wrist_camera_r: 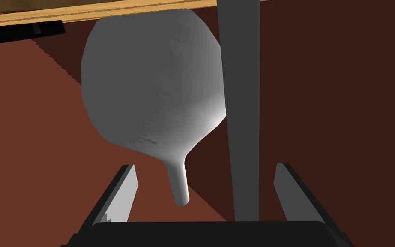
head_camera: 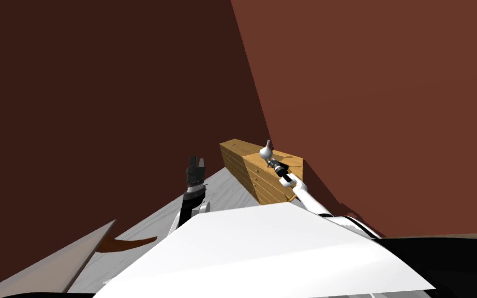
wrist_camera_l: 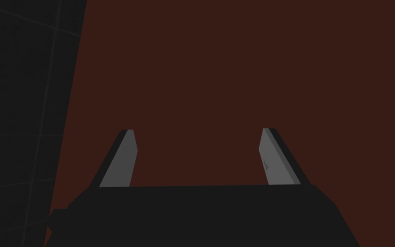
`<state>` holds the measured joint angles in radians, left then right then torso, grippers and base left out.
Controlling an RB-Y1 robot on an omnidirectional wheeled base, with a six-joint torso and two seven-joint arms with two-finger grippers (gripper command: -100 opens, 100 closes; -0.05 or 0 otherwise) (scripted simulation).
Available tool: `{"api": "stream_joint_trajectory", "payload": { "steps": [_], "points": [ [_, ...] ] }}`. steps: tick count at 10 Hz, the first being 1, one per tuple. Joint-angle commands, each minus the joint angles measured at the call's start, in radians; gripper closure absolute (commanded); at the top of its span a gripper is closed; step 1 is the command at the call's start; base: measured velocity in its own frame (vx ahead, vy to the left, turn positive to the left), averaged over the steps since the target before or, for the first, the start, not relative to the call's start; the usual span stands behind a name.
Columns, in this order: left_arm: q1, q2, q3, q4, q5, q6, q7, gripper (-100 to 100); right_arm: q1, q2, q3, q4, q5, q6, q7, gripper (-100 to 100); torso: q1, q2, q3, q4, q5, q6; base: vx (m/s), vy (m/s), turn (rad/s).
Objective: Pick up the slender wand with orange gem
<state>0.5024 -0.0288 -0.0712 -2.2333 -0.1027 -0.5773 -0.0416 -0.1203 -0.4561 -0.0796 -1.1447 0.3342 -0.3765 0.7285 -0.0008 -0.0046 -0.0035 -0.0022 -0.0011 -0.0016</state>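
Right gripper (wrist_camera_r: 204, 164) spread open, blades straddling slender grey wand (wrist_camera_r: 239, 107) just beside bulbous grey vase (wrist_camera_r: 149, 85). Wand likely light, stiff, slick: pinch shaft squarely, clear of vase. Left gripper (wrist_camera_l: 197, 129) also spread.

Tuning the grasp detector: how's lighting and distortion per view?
Head view: rolled wide-angle; left-hand wall in deep shade, wooden dresser well lit. Left wrist view: dim, but the open left gripper is legible. Right wrist view: grey bulb shows soft gradient shading, no glare; slim grey rod flat-lit, ahead of the open right gripper.
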Motion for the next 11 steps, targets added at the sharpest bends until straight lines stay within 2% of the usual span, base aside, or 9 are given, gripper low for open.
{"api": "stream_joint_trajectory", "payload": {
  "steps": [1,2,4,5,7,9,10,11],
  "points": [
    [0.0,0.0,0.0,0.0,0.0,0.0,0.0,0,-0.05,-0.041,0.016,0.05,-0.02,-0.045,0.0,-100,0.0,0.0,0.0,0.0,0.0,0.0,-0.02,0.113,-0.217],
    [0.0,0.0,0.0,0.0,0.0,0.0,0.0,0,-0.078,-0.041,0.016,0.078,-0.02,-0.045,0.0,-100,0.003,0.0,0.0,0.0,0.001,-0.001,-0.003,0.066,0.017],
    [0.0,0.0,0.0,0.0,0.0,0.0,0.0,0,-0.078,-0.041,0.016,0.144,-0.02,-0.045,0.0,-100,-0.002,-0.001,-0.001,0.0,0.0,-0.001,0.009,0.001,0.023],
    [0.0,0.0,0.0,0.0,0.0,0.0,0.0,0,-0.126,-0.089,0.058,0.176,-0.061,-0.1,-0.003,-100,-0.004,-0.001,-0.001,0.0,-0.001,-0.001,-0.002,0.059,-0.348],
    [0.0,0.0,0.0,0.0,0.0,0.0,0.0,0,-0.178,-0.108,0.058,0.239,-0.061,-0.101,-0.003,-100,0.002,0.0,0.0,0.0,0.001,0.0,-0.011,0.088,-0.087],
    [0.0,0.0,0.0,0.0,0.0,0.0,0.0,0,-0.178,-0.108,0.058,0.286,-0.061,-0.101,-0.003,-100,-0.002,0.0,0.0,0.0,0.0,-0.001,-0.002,0.005,0.015],
    [0.0,0.0,0.0,0.0,0.0,0.0,0.0,0,-0.232,-0.156,0.101,0.331,-0.101,-0.158,-0.005,-100,-0.004,-0.001,-0.001,0.0,-0.001,-0.001,-0.001,0.068,-0.366],
    [0.0,0.0,0.0,0.0,0.0,0.0,0.0,0,-0.256,-0.174,0.101,0.353,-0.101,-0.158,-0.005,-100,0.0,-0.001,0.0,0.0,0.0,0.001,-0.027,0.114,-0.187]
  ]
}}
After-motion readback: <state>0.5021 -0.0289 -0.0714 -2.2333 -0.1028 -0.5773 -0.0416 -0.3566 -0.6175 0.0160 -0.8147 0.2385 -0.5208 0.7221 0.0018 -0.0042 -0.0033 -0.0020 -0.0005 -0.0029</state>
